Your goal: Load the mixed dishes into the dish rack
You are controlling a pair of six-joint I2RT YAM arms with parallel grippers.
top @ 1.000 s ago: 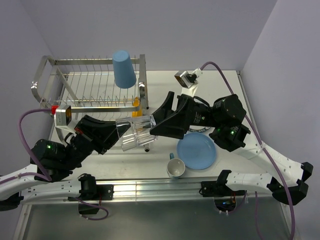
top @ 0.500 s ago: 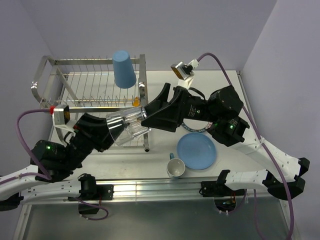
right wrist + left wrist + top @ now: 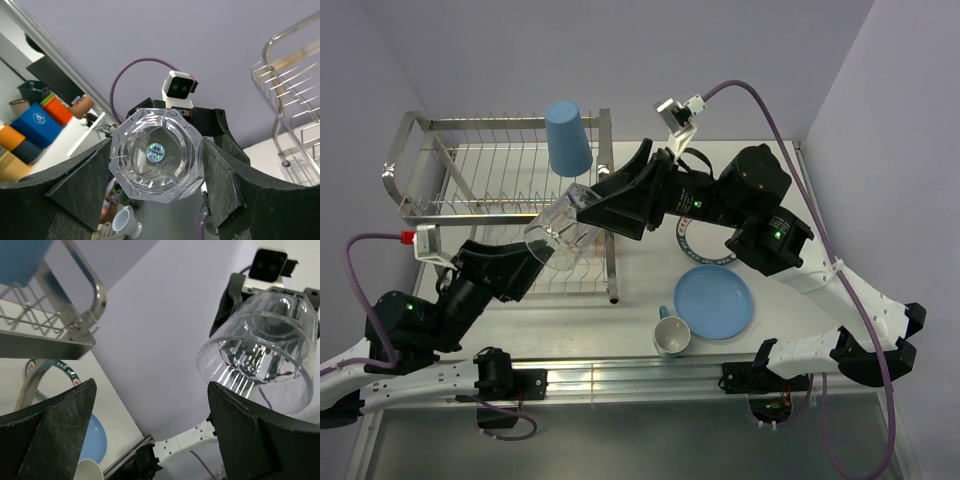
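glass (image 3: 558, 232): clear, faceted at the base and ribbed on the wall. it is held in the air on a tilt, mouth toward the left arm and base toward the right arm. in the top view it overlaps the front of the rack's right end.
right fingers (image 3: 80, 185): closed on the base of the glass, one finger on each side. the right wrist view looks straight onto the base, which has a small sticker (image 3: 155, 151) at its middle.
left fingers (image 3: 55, 430): spread wide, gripping nothing. the mouth of the glass faces them from above and to the right, apart from both fingers.
rack (image 3: 500, 122): chrome wire in two tiers with a tubular frame, standing at the far left of the worktop.
tumbler (image 3: 568, 137): blue, upside down on the upper tier, near the rack's right end.
blue plate (image 3: 714, 302): flat on the worktop, right of the rack, toward the near edge.
mug (image 3: 672, 335): pale, upright, mouth up, just beside the near left edge of the blue plate. cannot tell whether they touch.
patterned plate (image 3: 688, 247): only part of its dark rim shows under the right arm, just beyond the blue plate.
worktop (image 3: 640, 285): pale; it carries the rack, both plates and the mug.
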